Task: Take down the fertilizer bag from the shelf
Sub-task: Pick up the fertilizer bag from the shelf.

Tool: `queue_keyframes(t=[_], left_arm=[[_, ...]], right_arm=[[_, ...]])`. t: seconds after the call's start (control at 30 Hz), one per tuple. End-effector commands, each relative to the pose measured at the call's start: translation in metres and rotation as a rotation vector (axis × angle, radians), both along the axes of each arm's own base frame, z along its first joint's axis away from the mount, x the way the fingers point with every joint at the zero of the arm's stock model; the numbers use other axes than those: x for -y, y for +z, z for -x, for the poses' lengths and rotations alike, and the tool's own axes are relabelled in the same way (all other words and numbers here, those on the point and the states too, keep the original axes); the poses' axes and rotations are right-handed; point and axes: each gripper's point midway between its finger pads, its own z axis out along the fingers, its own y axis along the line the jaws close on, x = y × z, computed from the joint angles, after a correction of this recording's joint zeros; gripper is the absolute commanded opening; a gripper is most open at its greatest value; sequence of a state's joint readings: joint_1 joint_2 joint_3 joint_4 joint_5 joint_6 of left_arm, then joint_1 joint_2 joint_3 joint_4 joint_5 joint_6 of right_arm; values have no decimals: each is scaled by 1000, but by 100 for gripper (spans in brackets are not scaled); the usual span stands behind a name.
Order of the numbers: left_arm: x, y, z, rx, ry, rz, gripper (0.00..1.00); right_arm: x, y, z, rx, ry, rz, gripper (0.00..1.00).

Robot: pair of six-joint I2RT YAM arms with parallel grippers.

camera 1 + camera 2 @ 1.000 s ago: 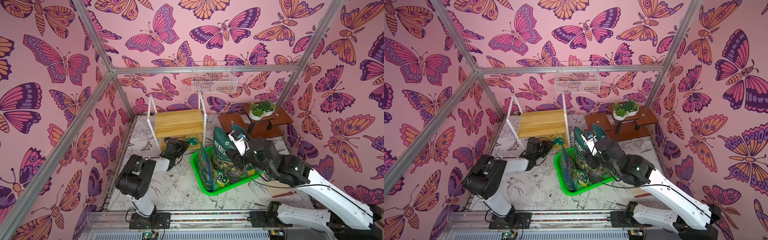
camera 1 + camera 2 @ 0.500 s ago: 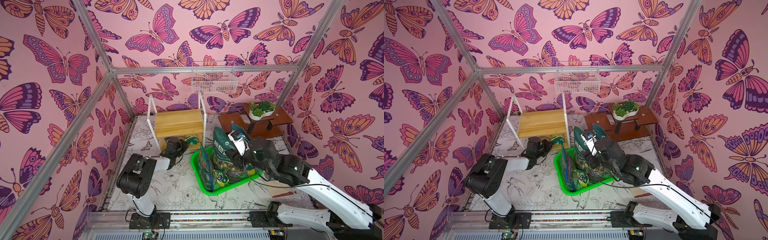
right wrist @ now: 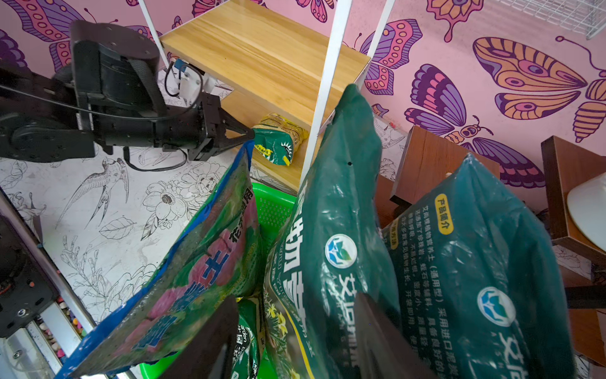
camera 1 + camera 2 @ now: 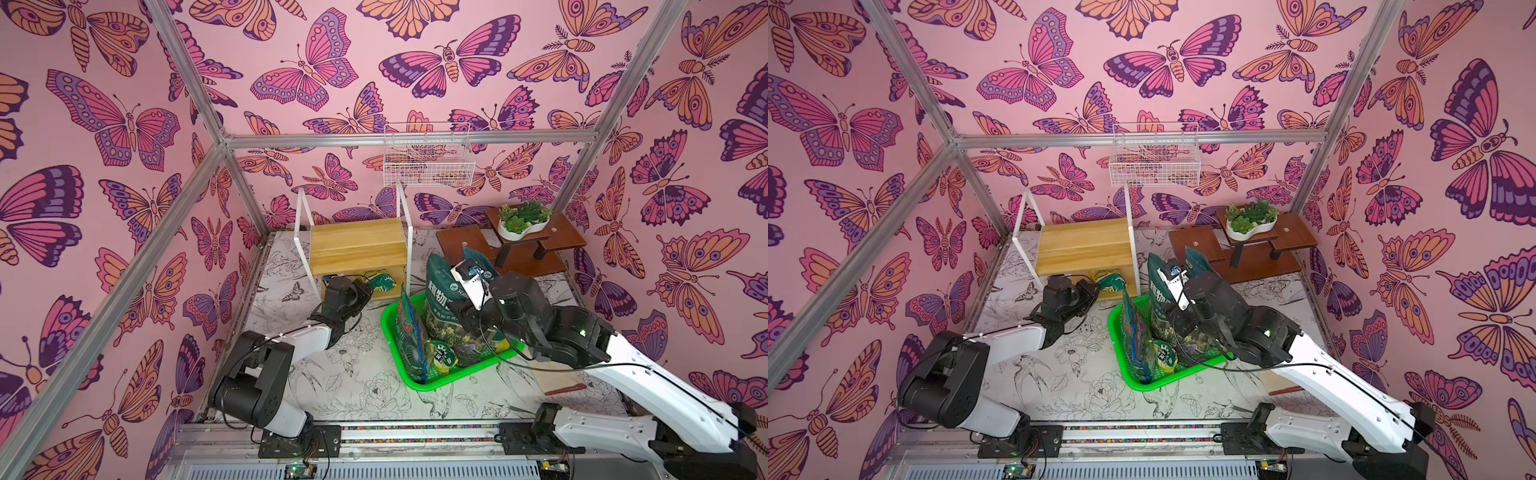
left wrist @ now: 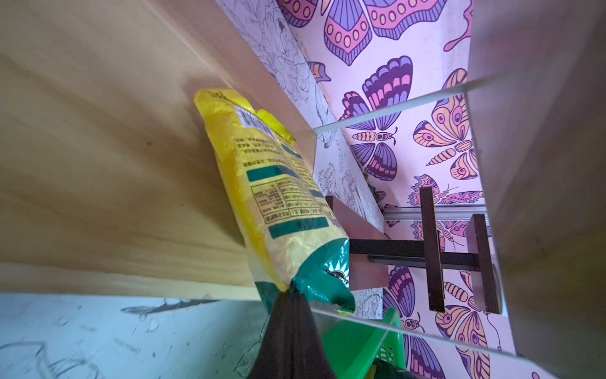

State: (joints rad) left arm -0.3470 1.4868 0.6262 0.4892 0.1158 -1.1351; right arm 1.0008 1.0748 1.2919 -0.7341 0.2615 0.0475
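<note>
Now that the left pincer (image 5: 290, 295) has closed fully on the green corner of the fertilizer bag (image 5: 278, 183), the grip looks made, so drawing it outward should come next. The bag lies on the lower step of the shelf (image 4: 357, 245). It is a small, crinkled yellow pouch, green at the pinched end.
</note>
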Motion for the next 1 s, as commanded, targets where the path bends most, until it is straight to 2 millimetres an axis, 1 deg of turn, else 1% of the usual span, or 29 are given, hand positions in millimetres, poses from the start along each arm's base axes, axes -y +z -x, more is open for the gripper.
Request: queue_keyframes(t=[0.0, 0.13, 0.17, 0.27, 0.47, 0.6, 0.73, 0.83, 0.97], left_arm=[[-9, 38, 2, 111, 19, -10, 0], [-12, 58, 13, 134, 18, -2, 0], [-14, 69, 17, 157, 19, 7, 0], [-17, 86, 28, 187, 19, 20, 0], [-29, 108, 49, 228, 46, 20, 0], [-35, 123, 60, 248, 55, 28, 0], [-34, 143, 70, 275, 36, 58, 0], [-29, 159, 79, 284, -4, 79, 0], [-21, 185, 91, 313, -71, 100, 0]], right_arm=[[3, -2, 1, -17, 5, 28, 59], [2, 1, 1, -13, 7, 19, 59], [1, 0, 1, -15, 10, 20, 59], [-2, 1, 1, -20, 16, 14, 59], [-5, 3, 1, -27, 23, 3, 59], [-8, 3, 2, -34, 31, 1, 59], [-12, 3, 3, -49, 48, -2, 59], [-16, 4, 7, -61, 81, -1, 59], [-22, 13, 12, -56, 129, -20, 60]])
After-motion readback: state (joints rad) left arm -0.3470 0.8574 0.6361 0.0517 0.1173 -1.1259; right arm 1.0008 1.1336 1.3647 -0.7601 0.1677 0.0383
